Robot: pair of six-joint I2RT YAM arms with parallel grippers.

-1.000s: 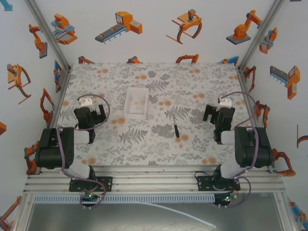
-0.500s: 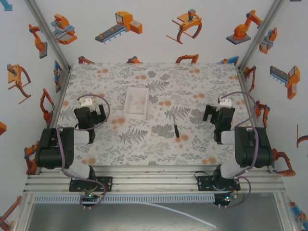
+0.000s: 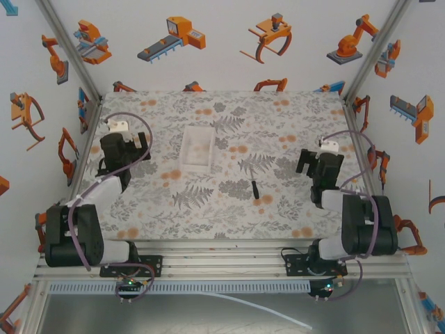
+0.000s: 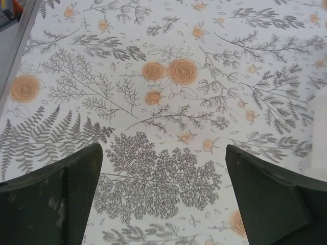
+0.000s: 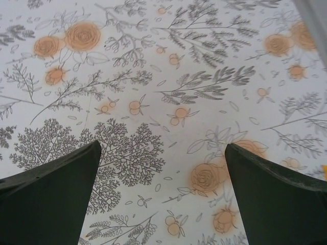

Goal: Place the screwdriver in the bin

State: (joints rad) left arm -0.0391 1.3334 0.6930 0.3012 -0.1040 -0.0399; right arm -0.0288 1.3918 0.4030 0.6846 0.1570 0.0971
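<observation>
The screwdriver (image 3: 255, 188), a short black stick, lies flat on the floral table just right of centre. The bin (image 3: 197, 147), a translucent white tray, sits left of centre, farther back, with nothing visible inside. My left gripper (image 3: 128, 142) hangs open left of the bin, well apart from it. In the left wrist view the left gripper (image 4: 163, 194) has only the patterned cloth between its dark fingers (image 4: 56, 199). My right gripper (image 3: 318, 163) is open to the right of the screwdriver. The right gripper (image 5: 162, 189) frames bare cloth too.
Aluminium frame rails (image 3: 76, 149) border the table's left and right sides, one rail (image 4: 15, 46) lying close to the left gripper. White walls with orange robot stickers enclose the space. The arm bases stand on the slotted rail (image 3: 222, 261) at the near edge.
The left arm has swung its gripper farther back and to the left. The right gripper has shifted slightly right. Screwdriver and bin lie where they were.
</observation>
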